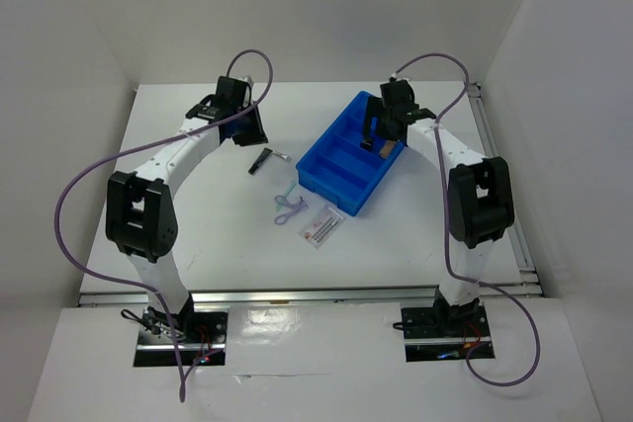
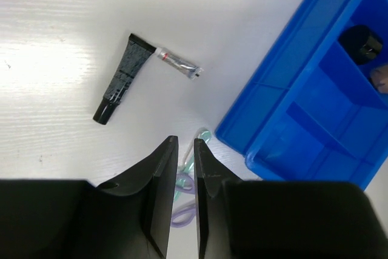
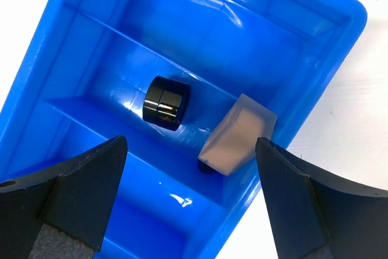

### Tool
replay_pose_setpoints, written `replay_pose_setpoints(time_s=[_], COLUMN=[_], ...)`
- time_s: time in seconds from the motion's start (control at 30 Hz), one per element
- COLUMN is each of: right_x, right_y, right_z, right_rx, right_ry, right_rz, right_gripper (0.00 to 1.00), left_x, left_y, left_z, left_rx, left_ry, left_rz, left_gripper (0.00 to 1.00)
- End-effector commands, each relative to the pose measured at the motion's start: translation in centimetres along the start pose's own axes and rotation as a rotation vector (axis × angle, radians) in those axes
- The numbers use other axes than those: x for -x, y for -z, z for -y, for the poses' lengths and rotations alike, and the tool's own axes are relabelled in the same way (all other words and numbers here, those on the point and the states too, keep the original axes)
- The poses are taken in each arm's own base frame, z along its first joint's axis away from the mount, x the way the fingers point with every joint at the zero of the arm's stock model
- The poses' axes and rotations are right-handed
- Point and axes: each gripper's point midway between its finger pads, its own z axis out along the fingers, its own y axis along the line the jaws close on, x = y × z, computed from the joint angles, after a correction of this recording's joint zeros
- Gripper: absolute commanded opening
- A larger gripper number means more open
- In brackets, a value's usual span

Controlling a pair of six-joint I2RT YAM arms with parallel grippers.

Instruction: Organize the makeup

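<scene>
Your right end effector (image 3: 189, 144) hangs wide open and empty over the blue tray (image 3: 303, 10), which holds a black jar (image 3: 165, 102) and a tan block (image 3: 237, 134). Your left end effector (image 2: 186, 142), open just a crack, grips nothing above the lilac loop tool (image 1: 286, 209). A black tube (image 2: 121, 80) and a white packet (image 1: 321, 227) lie on the table (image 2: 60, 16).

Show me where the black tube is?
In the top view, the black tube lies on the table, left of the blue tray, with the small clear tube at its end.
</scene>
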Motion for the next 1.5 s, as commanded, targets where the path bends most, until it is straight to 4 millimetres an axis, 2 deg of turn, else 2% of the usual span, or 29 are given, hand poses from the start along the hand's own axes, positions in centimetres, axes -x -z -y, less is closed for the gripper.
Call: replay_pose_setpoints(time_s=[0.0, 0.17, 0.4, 0.43, 0.47, 0.5, 0.57, 0.6, 0.63, 0.67, 0.77, 0.8, 0.87, 0.9, 1.0, 1.1, 1.13, 1.2, 1.23, 1.27, 1.3, 1.37, 1.4, 1.43, 1.47], right_x=[2.2, 1.6, 0.3, 0.6, -0.2, 0.0, -0.4, -0.4, -0.4, 0.1, 0.4, 1.2, 1.5, 2.9, 4.4, 4.2, 5.0, 4.9, 4.9, 4.9, 4.3, 4.7, 4.9, 4.6, 4.6], right_y=[-0.2, -0.7, -1.7, -1.5, -1.8, -1.7, -1.8, -1.8, -1.8, -1.3, -0.6, -0.4, 0.2, 1.2, 3.0, 4.4, 5.8, 7.6, 8.3, 8.7, 9.0, 10.8, 11.4, 12.2, 12.6], right_z=[-0.2, 0.4, 0.1, -0.6, -1.4, -1.7, -3.5, -3.6, -4.8, -6.3, -8.9, -9.4, -10.2, -10.2, -9.4, -8.7, -8.6, -8.3, -8.4, -7.8, -7.7, -7.6, -7.8, -7.4, -7.2], right_rx=[-0.015, -0.05, -0.033, -0.02, 0.006, 0.017, 0.055, 0.055, 0.085, 0.125, 0.201, 0.219, 0.236, 0.237, 0.208, 0.204, 0.214, 0.232, 0.25, 0.243, 0.255, 0.277, 0.294, 0.291, 0.291], right_ry=[0.005, 0.008, 0.016, 0.022, 0.032, 0.031, 0.05, 0.05, 0.059, 0.066, 0.125, 0.13, 0.146, 0.136, 0.123, 0.105, 0.098, 0.072, 0.062, 0.043, 0.046, 0.033, 0.032, 0.034, 0.034], right_rz=[0.063, 0.055, 0.017, 0.025, 0.003, 0.002, -0.006, -0.006, -0.009, 0.002, 0.019, 0.04, 0.058, 0.101, 0.154, 0.166, 0.192, 0.195, 0.197, 0.192, 0.183, 0.2, 0.207, 0.199, 0.199], right_gripper=[0.94, 0.96, 0.97, 0.97, 0.97, 0.97, 0.97, 0.97, 0.97, 0.97, 0.97, 0.97, 0.97, 0.97, 0.97, 0.97, 0.97, 0.97, 0.97, 0.97, 0.97, 1.0, 1.0, 1.0, 1.0], left_x=[0.0, -0.4, -0.4, -0.4, -0.4, -0.2, -0.2, -0.2, -0.2, -0.2, -0.4, -0.4, 0.1, -0.1, -0.1, -0.3, -0.2, 0.4, 0.3, 0.0, 0.7, 0.5, 1.8, 0.5, 0.4], left_y=[0.9, 0.8, 0.8, 0.8, 0.8, 0.8, 0.8, 0.8, 0.8, 0.8, 0.9, 0.9, 1.0, 1.0, 1.0, 0.7, 0.7, 0.1, -0.3, -1.5, -1.7, -2.8, -3.1, -4.6, -5.2], left_z=[-0.5, -0.8, -0.8, -0.8, -0.8, -1.1, -1.1, -1.1, -1.1, -1.1, -1.2, -1.2, -1.2, -1.3, -1.4, -1.6, -1.7, -2.4, -2.5, -3.3, -3.2, -4.0, -3.9, -5.0, -5.3], left_rx=[-0.01, -0.006, -0.006, -0.006, -0.006, -0.001, -0.001, -0.001, -0.001, -0.001, 0.003, 0.003, 0.007, 0.011, 0.02, 0.024, 0.032, 0.061, 0.066, 0.109, 0.12, 0.168, 0.187, 0.227, 0.241], left_ry=[-0.009, -0.018, -0.018, -0.018, -0.018, -0.011, -0.011, -0.011, -0.011, -0.011, -0.01, -0.01, -0.011, -0.01, -0.01, -0.009, -0.009, -0.002, -0.001, 0.029, 0.029, 0.045, 0.043, 0.03, 0.018], left_rz=[-0.004, -0.013, -0.013, -0.013, -0.013, -0.009, -0.009, -0.009, -0.009, -0.009, -0.017, -0.017, -0.004, -0.013, -0.01, -0.018, -0.014, -0.011, -0.021, -0.038, -0.031, -0.054, -0.031, -0.089, -0.1], left_gripper=[0.31, 0.31, 0.31, 0.31, 0.31, 0.31, 0.31, 0.31, 0.31, 0.31, 0.31, 0.31, 0.31, 0.31, 0.31, 0.31, 0.31, 0.32, 0.34, 0.4, 0.43, 0.48, 0.49, 0.49, 0.52])
